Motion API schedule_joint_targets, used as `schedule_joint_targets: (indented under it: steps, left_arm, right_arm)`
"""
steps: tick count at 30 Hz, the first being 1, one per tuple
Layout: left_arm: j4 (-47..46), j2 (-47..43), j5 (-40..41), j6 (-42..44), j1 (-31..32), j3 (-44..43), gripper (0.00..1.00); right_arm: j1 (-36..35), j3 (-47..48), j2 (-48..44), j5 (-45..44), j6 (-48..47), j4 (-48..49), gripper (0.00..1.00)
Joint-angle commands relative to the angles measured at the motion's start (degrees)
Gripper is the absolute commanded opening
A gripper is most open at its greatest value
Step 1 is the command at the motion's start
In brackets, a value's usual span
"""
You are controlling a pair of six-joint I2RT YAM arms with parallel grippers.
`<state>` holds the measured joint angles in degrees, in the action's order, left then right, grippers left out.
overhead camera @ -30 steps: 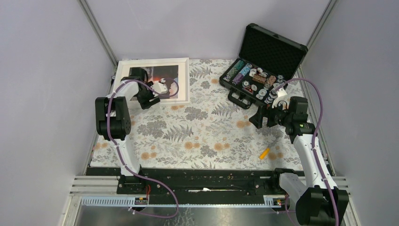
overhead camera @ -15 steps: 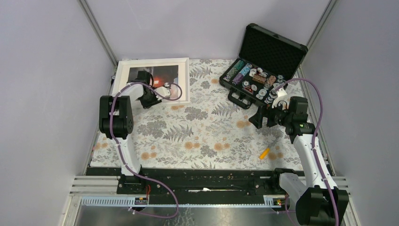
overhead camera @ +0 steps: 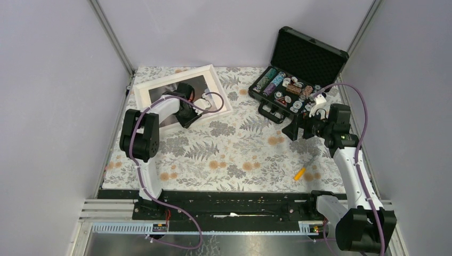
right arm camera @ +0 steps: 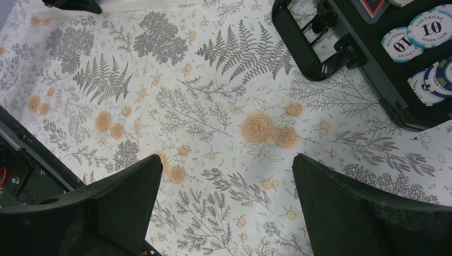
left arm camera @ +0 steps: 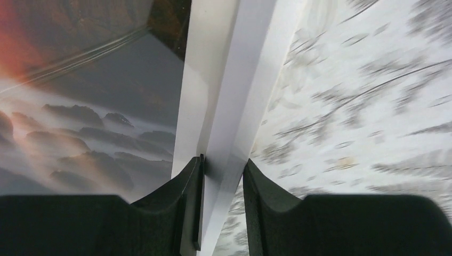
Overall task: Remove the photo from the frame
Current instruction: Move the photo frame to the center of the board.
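The frame [overhead camera: 173, 77], white-bordered, lies askew at the back left of the table with the photo [overhead camera: 160, 95] face up inside it. In the left wrist view the photo [left arm camera: 90, 122] shows dark rocks, mist and an orange glow beside the frame's white border [left arm camera: 229, 96]. My left gripper [overhead camera: 187, 117] sits at the frame's near edge, and its jaws [left arm camera: 224, 162] are shut on that border, one finger on the photo side and one outside. My right gripper [overhead camera: 292, 129] hovers open over the cloth at the right, with nothing between its fingers [right arm camera: 226, 165].
An open black case of poker chips [overhead camera: 298, 80] stands at the back right, its corner and handle [right arm camera: 373, 69] just beyond my right gripper. A small orange object [overhead camera: 300, 173] lies on the floral cloth near the right arm's base.
My left gripper has closed on the frame's near border and swung to the right, turning the frame counterclockwise out of its square position. The right arm has barely shifted.
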<state>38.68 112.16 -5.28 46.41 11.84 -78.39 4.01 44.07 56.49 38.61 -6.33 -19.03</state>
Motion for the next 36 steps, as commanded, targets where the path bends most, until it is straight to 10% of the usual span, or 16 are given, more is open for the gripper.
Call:
schedule_joint_targets:
  steps: [1,14,24,36]
  left_arm:
    - [8.05,-1.54,-9.69,-16.96,4.45,-1.95,0.17]
    - [14.18,-1.83,-32.73,-29.28,17.04,-7.87,0.58]
    - [7.94,-2.42,-15.69,-27.81,3.11,-18.53,0.63]
    - [9.78,17.31,-3.11,-17.91,-5.38,-39.45,0.66]
  right_arm:
    - [-0.23,3.48,1.77,1.54,0.46,-1.21,1.0]
    - [-0.23,2.97,1.66,1.78,0.89,-1.78,1.0]
    - [-0.23,1.92,3.27,2.98,2.28,-1.42,1.0]
    - [-0.23,0.45,1.74,2.61,1.75,-1.28,1.0]
